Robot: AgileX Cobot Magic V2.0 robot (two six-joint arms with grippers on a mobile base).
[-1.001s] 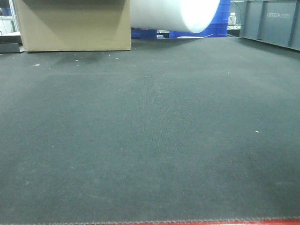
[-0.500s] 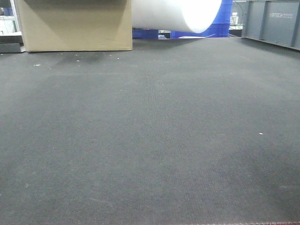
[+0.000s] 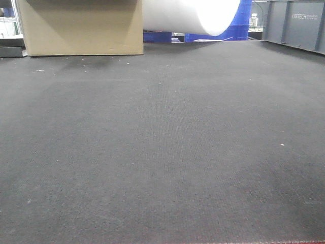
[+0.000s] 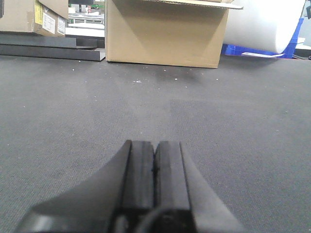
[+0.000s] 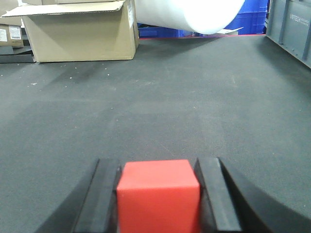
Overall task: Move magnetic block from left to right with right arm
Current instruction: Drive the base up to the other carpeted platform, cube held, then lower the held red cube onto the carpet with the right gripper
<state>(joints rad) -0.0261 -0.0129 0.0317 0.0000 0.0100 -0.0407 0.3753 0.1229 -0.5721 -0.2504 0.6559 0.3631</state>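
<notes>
The magnetic block (image 5: 158, 194), a plain bright-red cube, sits between the black fingers of my right gripper (image 5: 158, 167), high over the dark mat (image 5: 160, 97). Both pads press against the cube's sides, so the gripper is shut on it. In the left wrist view my left gripper (image 4: 155, 145) has its two pads pressed together, holding nothing, well above the mat (image 4: 218, 111). Neither gripper nor the block shows in the front view.
A tan cardboard box (image 3: 81, 28) stands at the far left edge of the mat (image 3: 162, 142). Beside it lies a large white roll (image 3: 193, 15), with blue crates (image 3: 238, 28) behind. A grey bin (image 3: 297, 25) lines the far right. Flat dark boards (image 4: 48, 51) lie left of the box.
The front view shifted slightly between one second and half a second ago: the red strip along its bottom edge has nearly dropped out. It has held still since.
</notes>
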